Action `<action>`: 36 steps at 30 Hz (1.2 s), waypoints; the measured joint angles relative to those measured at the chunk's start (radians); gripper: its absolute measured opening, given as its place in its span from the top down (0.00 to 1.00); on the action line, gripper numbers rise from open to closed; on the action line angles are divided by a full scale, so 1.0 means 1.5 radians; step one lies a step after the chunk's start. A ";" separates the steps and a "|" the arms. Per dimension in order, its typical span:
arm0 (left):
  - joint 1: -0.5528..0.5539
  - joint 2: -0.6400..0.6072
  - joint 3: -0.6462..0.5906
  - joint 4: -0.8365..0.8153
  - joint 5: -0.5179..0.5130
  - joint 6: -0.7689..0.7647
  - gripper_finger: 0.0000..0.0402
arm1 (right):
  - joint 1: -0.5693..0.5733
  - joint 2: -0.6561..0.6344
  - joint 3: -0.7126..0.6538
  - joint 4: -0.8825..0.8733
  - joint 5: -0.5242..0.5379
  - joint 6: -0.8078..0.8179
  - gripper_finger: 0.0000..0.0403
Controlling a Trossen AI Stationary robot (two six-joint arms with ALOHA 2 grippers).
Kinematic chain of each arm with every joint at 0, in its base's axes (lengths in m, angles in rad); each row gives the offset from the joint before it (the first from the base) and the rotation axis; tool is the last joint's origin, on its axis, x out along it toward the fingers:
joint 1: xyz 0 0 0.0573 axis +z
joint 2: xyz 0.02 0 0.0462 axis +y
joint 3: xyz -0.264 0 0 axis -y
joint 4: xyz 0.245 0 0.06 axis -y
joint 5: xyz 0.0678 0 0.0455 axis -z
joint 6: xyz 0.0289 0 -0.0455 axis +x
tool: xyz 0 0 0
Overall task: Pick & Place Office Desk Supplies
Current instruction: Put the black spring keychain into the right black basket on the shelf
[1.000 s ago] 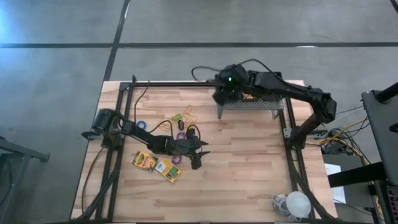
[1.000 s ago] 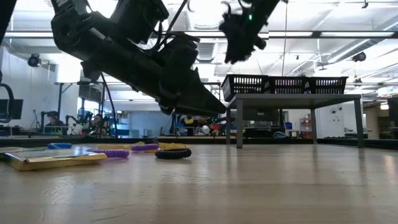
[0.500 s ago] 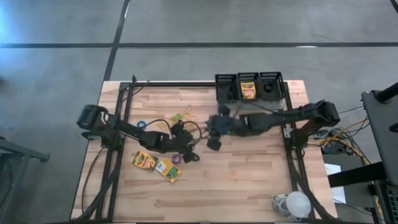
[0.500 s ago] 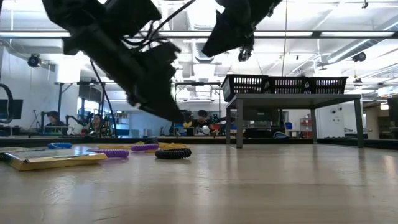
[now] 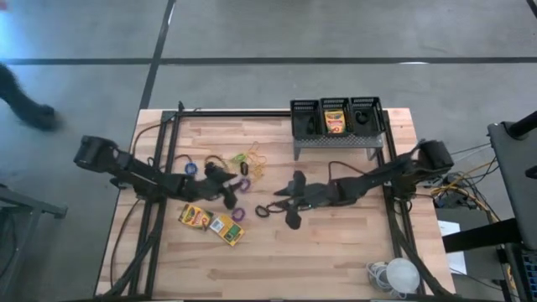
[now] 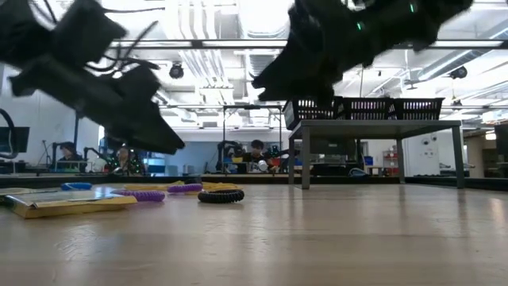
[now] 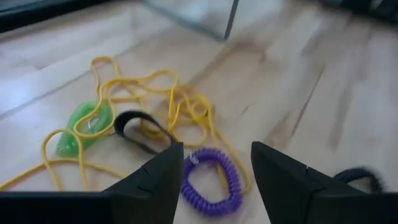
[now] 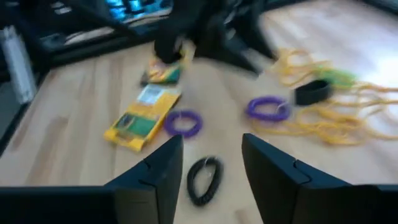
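Crayon boxes (image 5: 210, 221), flat yellow-and-green cartons, lie side by side on the pale wood-plank table (image 5: 336, 252) near its left side; a third crayon box (image 5: 334, 122) stands in the middle of three black mesh bins (image 5: 336, 117) on a grey perforated stand (image 5: 336, 143) at the far edge. The right gripper (image 5: 289, 201) shows its dark, blunt fingers (image 8: 155, 171) parted and empty, with a black coiled ring (image 8: 203, 177) on the wood just ahead between them. Beyond it lie two purple coiled rings (image 8: 268, 107), and farther off a tangle of thin yellow rubber bands (image 8: 323, 118) around a black band and a green coil. The left gripper (image 5: 225, 186) has its fingers (image 7: 158, 180) partly open, holding nothing, over a purple spiral ring (image 7: 208, 180) beside the looping yellow bands (image 7: 155, 112), a fuzzy green coil (image 7: 81, 127) and a black band.

Compared with a second ago, the right arm has swung from the bins down to mid-table, well above the table and just short of the black ring. The left arm has drawn back toward the left edge, its gripper now nearer the rubber bands.
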 joint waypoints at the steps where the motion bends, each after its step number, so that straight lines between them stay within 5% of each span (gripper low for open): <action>1: 0.000 -0.006 -0.026 0.051 0.000 0.000 0.51 | 0.000 0.016 -0.013 0.031 -0.012 -0.004 0.58; 6: -0.001 -0.015 -0.110 0.221 0.001 0.015 0.51 | -0.002 0.104 -0.027 0.134 -0.040 -0.063 0.52; 14: -0.001 -0.013 -0.112 0.231 0.003 0.020 0.51 | -0.002 0.243 0.067 0.151 -0.099 -0.108 0.53; 25: -0.001 -0.009 -0.109 0.227 0.003 0.022 0.51 | -0.001 0.286 0.207 -0.118 -0.069 -0.143 0.64; 36: -0.001 -0.009 -0.108 0.228 0.003 0.019 0.51 | 0.021 0.271 0.253 -0.274 -0.074 -0.137 0.91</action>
